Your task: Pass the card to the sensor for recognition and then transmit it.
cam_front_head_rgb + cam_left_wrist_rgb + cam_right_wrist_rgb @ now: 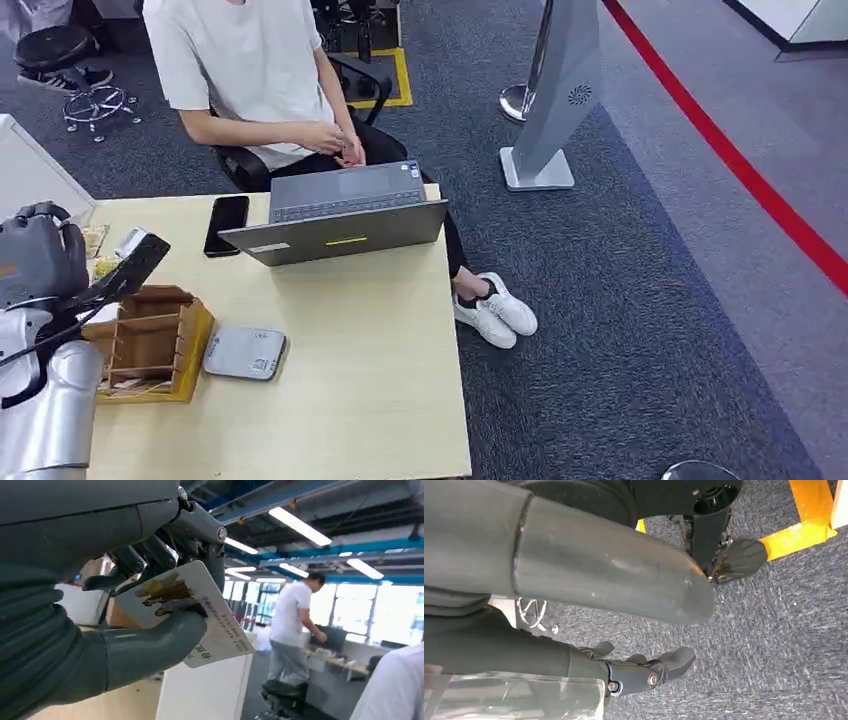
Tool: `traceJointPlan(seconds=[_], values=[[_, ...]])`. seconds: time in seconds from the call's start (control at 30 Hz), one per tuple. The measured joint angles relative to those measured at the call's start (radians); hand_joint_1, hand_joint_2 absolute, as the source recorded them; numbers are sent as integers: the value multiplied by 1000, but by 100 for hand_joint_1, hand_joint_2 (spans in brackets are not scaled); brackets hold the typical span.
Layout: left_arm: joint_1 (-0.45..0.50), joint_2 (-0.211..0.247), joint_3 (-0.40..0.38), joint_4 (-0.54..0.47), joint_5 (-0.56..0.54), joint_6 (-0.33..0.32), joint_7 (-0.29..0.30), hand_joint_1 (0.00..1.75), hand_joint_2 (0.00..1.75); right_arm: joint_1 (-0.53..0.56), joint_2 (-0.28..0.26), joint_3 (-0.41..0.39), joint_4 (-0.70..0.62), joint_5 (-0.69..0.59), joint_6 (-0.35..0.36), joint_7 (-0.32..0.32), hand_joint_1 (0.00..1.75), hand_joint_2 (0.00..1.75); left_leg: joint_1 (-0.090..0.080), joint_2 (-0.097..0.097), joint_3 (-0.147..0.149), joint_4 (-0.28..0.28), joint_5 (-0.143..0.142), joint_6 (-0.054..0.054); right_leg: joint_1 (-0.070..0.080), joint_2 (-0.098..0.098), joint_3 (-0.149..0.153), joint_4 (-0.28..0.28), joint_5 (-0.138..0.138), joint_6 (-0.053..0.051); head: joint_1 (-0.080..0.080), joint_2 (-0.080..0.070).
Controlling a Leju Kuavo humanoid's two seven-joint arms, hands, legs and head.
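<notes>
My left hand (150,645) pinches a white printed card (210,615) between its thumb and fingers and holds it up in the air. From the head view, that left hand (45,262) hovers over the left edge of the wooden table (380,380), above a wooden organiser box (150,340). The sensor (245,352), a flat light-grey square box, lies on the table just right of the organiser, apart from the hand. My right hand (589,570) hangs over grey carpet with its fingers (649,672) spread and nothing in it.
A person (255,70) sits at the far side of the table behind an open grey laptop (345,215). A black phone (227,224) lies left of the laptop. A silver stand (555,100) and a red barrier belt (740,170) are off to the right.
</notes>
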Motion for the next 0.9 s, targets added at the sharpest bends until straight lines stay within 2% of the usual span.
traceJointPlan(seconds=[0.17, 0.33, 0.53, 0.77, 0.9], values=[[182, -25, -103, -272, -39, 59, -24, 175, 175, 15, 0, -24, 0, -22, -17, -12, 0, 0, 0, 0, -1, 0, -1, 0, 0, 0, 0, -1, -1, 1, 0, 0], [289, -23, -206, -436, -29, 77, -35, 175, 175, 18, -3, -43, 0, -35, -21, -12, 0, 0, 0, 0, -1, 0, -2, 0, 0, -1, 0, -1, -1, 1, 1, 0], [319, -24, -271, -460, -15, 60, -35, 175, 175, 18, -4, -50, 0, -32, -19, -13, 0, 0, 0, -1, -1, 0, -1, 0, 0, -1, 0, -1, -1, 1, 1, 0], [320, -24, -297, -450, -14, 58, -35, 175, 175, 18, -4, -50, 0, -32, -19, -13, 0, 0, 0, -1, -1, 0, -1, 0, 0, -1, 0, -1, -1, 1, 1, 0], [318, -26, -304, -432, -20, 25, -32, 175, 175, 18, -4, -50, 0, -25, -17, -13, 0, 0, 0, -1, -1, 0, -1, 0, 0, -1, 0, -1, -1, 1, 0, 0]])
